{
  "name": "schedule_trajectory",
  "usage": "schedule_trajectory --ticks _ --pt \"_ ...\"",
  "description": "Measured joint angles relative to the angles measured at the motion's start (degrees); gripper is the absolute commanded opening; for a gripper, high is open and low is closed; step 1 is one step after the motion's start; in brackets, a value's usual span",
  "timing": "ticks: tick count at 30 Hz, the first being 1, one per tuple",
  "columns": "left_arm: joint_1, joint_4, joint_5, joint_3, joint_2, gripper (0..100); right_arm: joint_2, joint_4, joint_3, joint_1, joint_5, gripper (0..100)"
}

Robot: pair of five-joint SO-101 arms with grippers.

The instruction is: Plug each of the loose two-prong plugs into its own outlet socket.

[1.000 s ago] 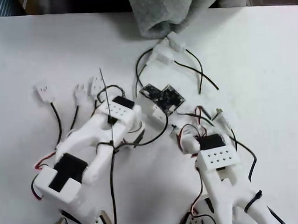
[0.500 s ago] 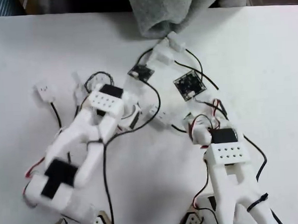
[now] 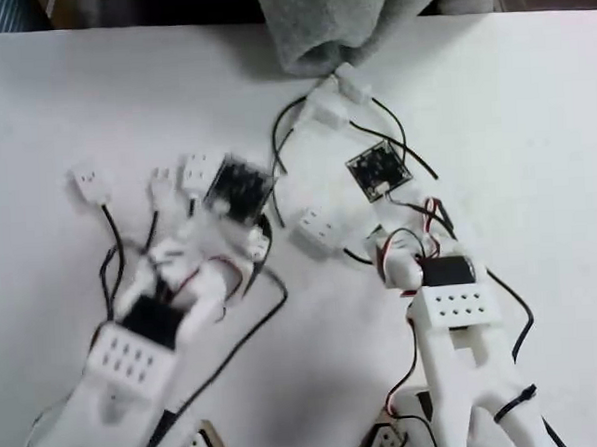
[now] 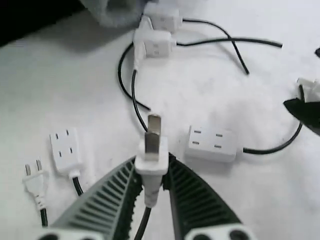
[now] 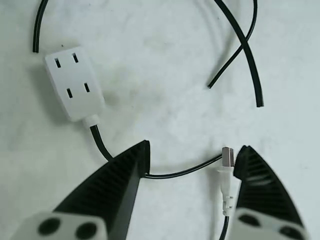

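Left jaws around plug [image 4: 151, 156], socket [image 4: 211, 143] beyond

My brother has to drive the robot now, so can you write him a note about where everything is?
Left gripper: shut on a plug, prongs pointing away from it.
Right gripper: open, low over the table, second plug lying beside one finger.
Near socket: free, close to the held plug. Side socket: free, third plug lying next to it.
Done: far pair looks joined.
Left: the held plug and both lying plugs each need a socket.
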Motion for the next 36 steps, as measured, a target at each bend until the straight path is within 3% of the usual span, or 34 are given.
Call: schedule_trajectory --ticks 17,23,30,36 --pt "0.00 -25.67 6.68 31.30 -41.14 2 0.00 0.00 0.00 -2.55 0.00 27.6" --pt "-0.88 -25.67 6.68 32.18 -45.80 2 0.00 0.00 -4.84 -4.66 0.00 26.2" --pt "-0.88 -26.73 6.68 32.18 -45.98 2 0.00 10.81 -24.26 -7.56 -0.88 1.6" --pt "-0.88 -35.25 6.68 32.18 -45.98 2 0.00 25.93 -49.58 -17.41 -0.97 3.4"
